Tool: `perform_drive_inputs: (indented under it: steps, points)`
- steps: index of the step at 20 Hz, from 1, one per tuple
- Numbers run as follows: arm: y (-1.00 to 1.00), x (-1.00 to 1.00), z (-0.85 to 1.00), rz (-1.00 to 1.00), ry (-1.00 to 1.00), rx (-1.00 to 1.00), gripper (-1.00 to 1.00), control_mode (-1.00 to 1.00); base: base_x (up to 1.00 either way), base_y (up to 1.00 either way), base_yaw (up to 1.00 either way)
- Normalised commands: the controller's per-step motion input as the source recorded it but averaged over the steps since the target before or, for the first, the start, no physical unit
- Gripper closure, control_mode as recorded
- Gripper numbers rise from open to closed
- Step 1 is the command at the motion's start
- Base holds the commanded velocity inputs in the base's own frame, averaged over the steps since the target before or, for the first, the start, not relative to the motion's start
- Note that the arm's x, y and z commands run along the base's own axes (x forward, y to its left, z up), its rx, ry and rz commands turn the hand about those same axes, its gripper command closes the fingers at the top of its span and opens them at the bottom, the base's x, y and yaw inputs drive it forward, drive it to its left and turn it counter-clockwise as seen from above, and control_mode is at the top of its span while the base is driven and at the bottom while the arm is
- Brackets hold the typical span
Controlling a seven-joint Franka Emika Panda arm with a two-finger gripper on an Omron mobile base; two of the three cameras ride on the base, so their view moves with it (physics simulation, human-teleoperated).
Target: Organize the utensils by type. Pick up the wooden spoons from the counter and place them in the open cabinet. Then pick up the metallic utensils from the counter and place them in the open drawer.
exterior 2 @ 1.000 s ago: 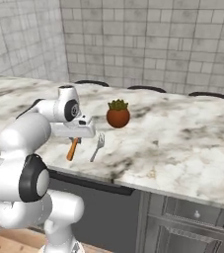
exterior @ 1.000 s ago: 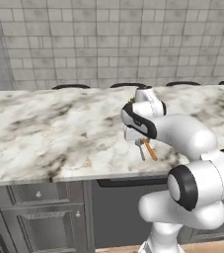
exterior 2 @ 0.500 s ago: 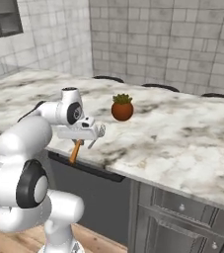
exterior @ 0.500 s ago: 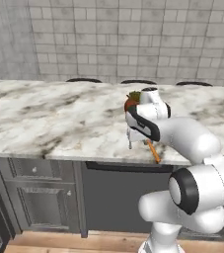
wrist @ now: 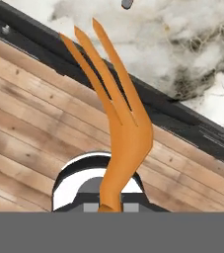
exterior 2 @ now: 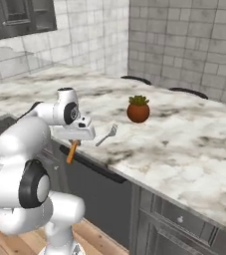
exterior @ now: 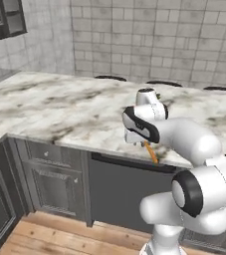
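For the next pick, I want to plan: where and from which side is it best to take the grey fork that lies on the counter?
Probably grip the grey fork mid-handle, from straight above: it lies flat on the counter, so only a top approach lets the fingers straddle the slim handle. The potted plant stands apart behind it.

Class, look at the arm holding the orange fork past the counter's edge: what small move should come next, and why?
Probably carry on toward the open cabinet, keeping the grip. The tool is shut on the orange long-handled fork, which hangs over the wooden floor beyond the white marble counter. The grey steel fork lies on that counter, beside the small potted plant, for later.
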Motion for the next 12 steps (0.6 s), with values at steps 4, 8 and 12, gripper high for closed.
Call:
perform_drive_inputs:
  steps: [4, 8, 12]
  points:
    - [0.00, 0.00, 0.00, 0.00, 0.00, 0.00, 1.00, 1.00, -0.04, 0.07, -0.96]
    - [0.00, 0.00, 0.00, 0.00, 0.00, 0.00, 1.00, 1.00, 0.00, 0.13, -1.00]
    - [0.00, 0.00, 0.00, 0.00, 0.00, 0.00, 1.00, 1.00, 0.00, 0.13, -1.00]
